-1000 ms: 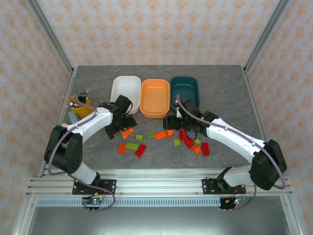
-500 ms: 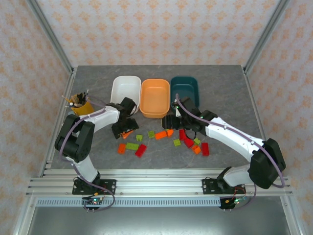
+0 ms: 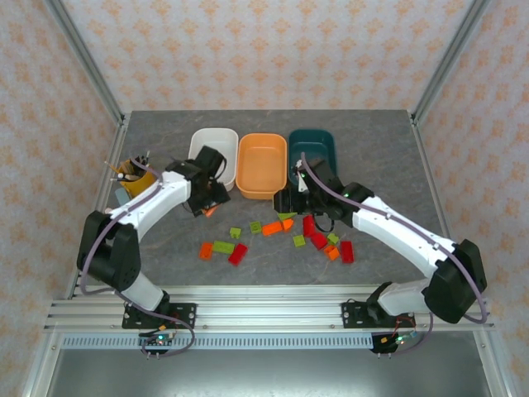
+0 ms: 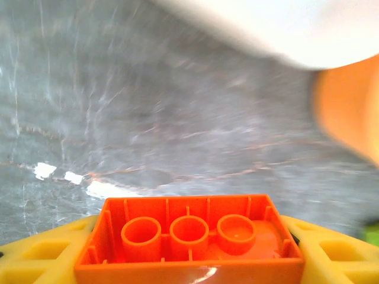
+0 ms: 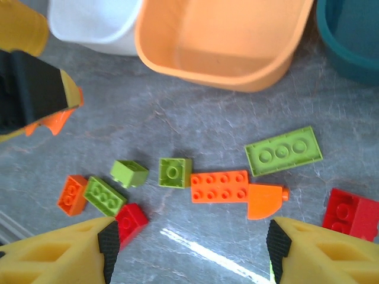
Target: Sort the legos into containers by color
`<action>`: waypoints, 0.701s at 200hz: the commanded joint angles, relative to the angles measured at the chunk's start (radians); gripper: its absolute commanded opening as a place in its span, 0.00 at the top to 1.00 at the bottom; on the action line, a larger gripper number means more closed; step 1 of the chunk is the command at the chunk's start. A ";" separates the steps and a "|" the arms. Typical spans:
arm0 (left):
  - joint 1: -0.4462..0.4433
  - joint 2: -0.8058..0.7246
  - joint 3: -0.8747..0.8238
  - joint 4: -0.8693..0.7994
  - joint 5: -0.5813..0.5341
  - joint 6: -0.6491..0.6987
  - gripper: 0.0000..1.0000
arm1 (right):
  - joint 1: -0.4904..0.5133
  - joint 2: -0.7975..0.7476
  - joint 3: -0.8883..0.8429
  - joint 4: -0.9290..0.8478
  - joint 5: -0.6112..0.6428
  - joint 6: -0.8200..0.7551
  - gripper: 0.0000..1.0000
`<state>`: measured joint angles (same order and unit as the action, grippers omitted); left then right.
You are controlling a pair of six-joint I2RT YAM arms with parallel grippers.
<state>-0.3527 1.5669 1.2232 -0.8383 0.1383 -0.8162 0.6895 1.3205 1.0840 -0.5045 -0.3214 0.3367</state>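
Our left gripper [image 3: 205,198] clamps an orange brick [image 4: 189,239] just left of the orange tub [image 3: 262,165]; light, stiff, slick plastic, we judge, best pinched on flat sides. Our right gripper [image 5: 189,254] gapes above loose legos [image 5: 220,187] before that tub

The grey counter [image 3: 372,141] carries a white tub [image 3: 212,147], an orange tub [image 3: 262,164] and a dark teal tub [image 3: 312,151], side by side. Small red, orange and green bricks [image 3: 237,254] lie scattered before them; a yellow cup [image 3: 132,174] stands at the left.
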 commanded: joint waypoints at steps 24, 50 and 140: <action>0.089 0.164 0.296 -0.128 -0.045 0.117 0.40 | 0.002 0.008 0.112 0.162 0.035 0.039 0.29; 0.119 0.365 0.484 -0.146 -0.059 0.158 0.40 | -0.024 0.086 0.180 0.206 0.042 0.092 0.28; 0.170 0.682 0.701 -0.200 -0.028 0.179 0.32 | -0.083 0.071 0.113 0.080 0.060 0.138 0.28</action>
<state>-0.1932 2.2532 1.8923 -0.9859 0.1162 -0.6598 0.6140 1.4445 1.2495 -0.3595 -0.2905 0.4614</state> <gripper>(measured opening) 0.654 0.722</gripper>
